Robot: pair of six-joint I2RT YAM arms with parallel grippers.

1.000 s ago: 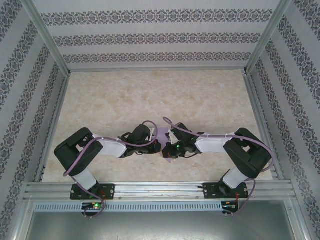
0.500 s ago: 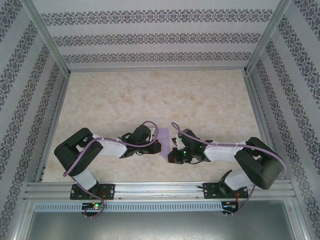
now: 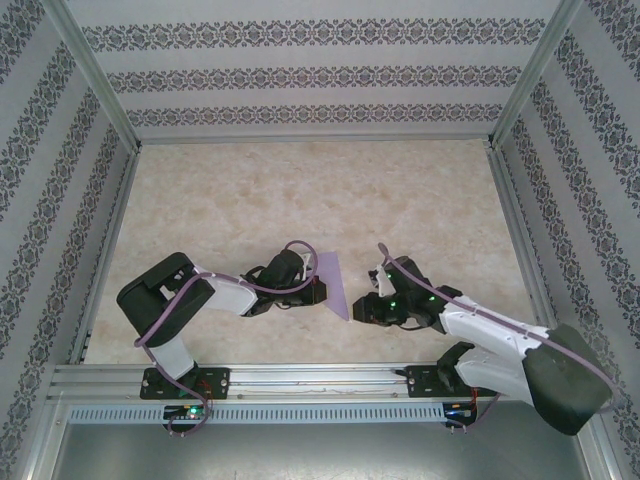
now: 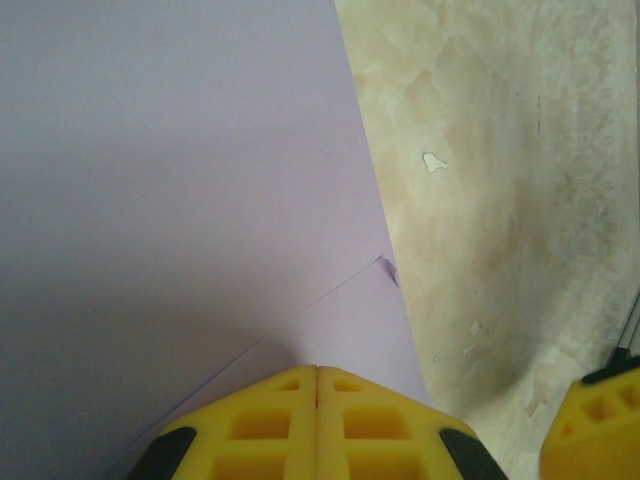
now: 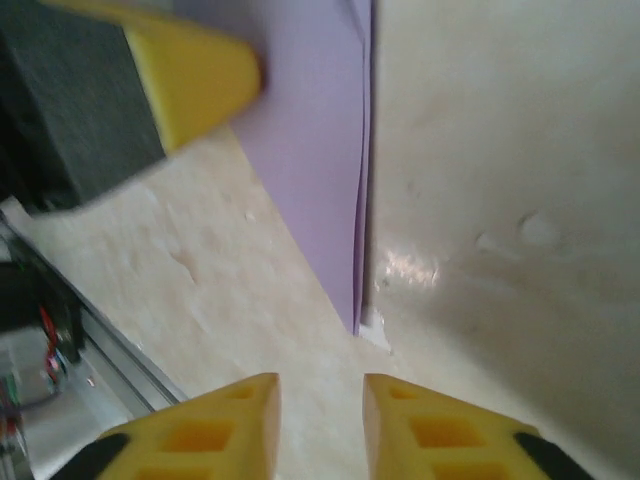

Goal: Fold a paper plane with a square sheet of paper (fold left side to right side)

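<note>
Near the front edge of the table (image 3: 300,190), about in the middle, lies the sheet of paper (image 3: 333,282). It is purple and looks folded over, with one layer on top of another. The left gripper (image 4: 317,372) has its fingers pressed together right over the paper. Whether they push down on it is hard to tell. The right gripper (image 5: 318,385) is spread a little, with nothing in it, and sits just beside the paper's pointed end.

The paper is thin and could slide if the left gripper drags it. The top layer could pop up, because nothing holds that side. Then the fold would come out crooked.

Count: one sheet, two grippers, one table.
</note>
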